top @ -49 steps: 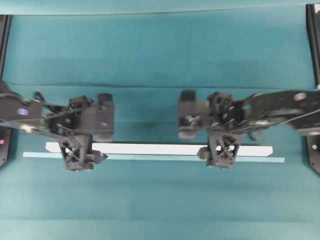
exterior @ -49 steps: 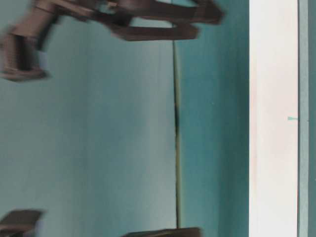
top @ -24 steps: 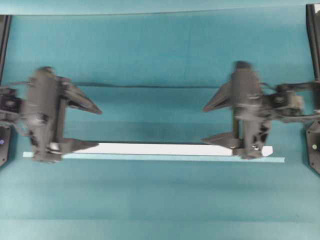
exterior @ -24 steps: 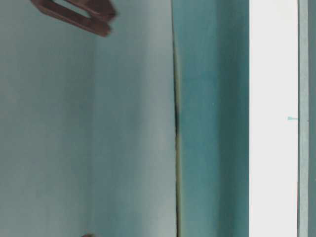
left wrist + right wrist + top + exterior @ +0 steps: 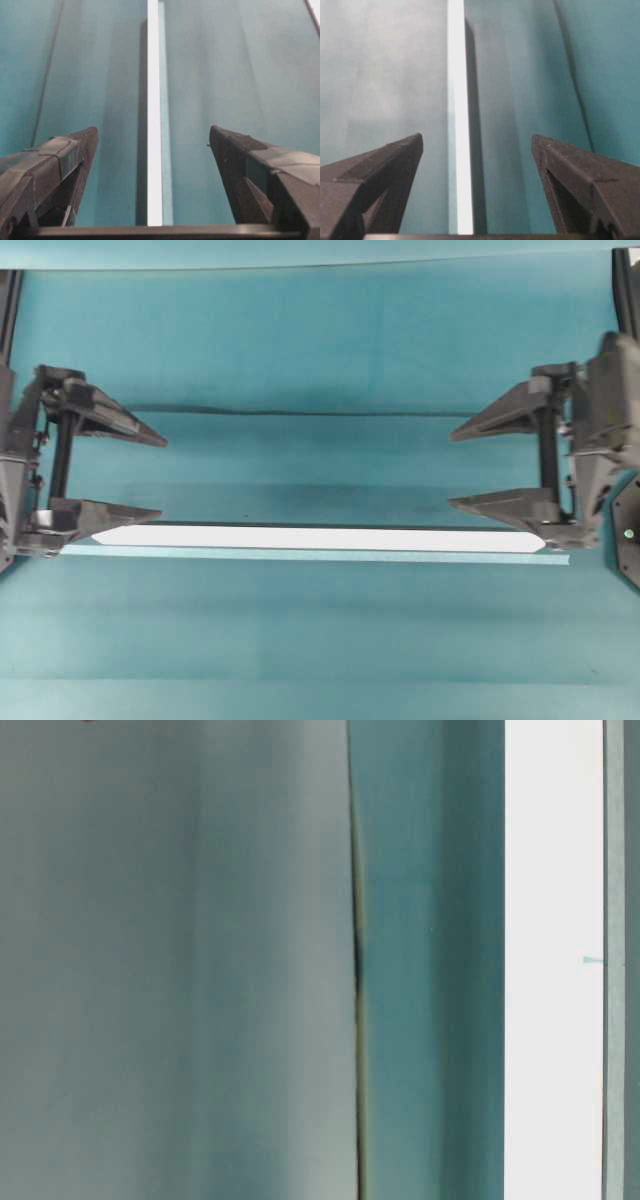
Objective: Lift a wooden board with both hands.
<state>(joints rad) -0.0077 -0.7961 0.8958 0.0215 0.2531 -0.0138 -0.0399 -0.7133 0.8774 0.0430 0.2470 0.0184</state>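
Note:
The wooden board point(image 5: 320, 538) is a long white plank with angled ends, lying flat on the teal table. My left gripper point(image 5: 162, 478) hangs open at the board's left end, fingers pointing right along it. At the right end my right gripper point(image 5: 450, 470) is open too, fingers pointing left. In the left wrist view the board point(image 5: 154, 100) runs lengthwise between the wide-apart fingers point(image 5: 75, 150), touching neither. The right wrist view shows the same: the board point(image 5: 457, 100) lies between the spread fingers point(image 5: 560, 165). Neither gripper holds anything.
A thin pale teal strip point(image 5: 300, 555) lies along the board's near edge. A fold in the table cover point(image 5: 300, 412) runs behind the grippers. Black frame posts point(image 5: 8, 310) point(image 5: 628, 300) stand at the back corners. The table-level view shows no gripper.
Both grippers have moved outward from over the board's inner parts to its two ends, and have turned so that their fingers point inward along it. The board has not moved.

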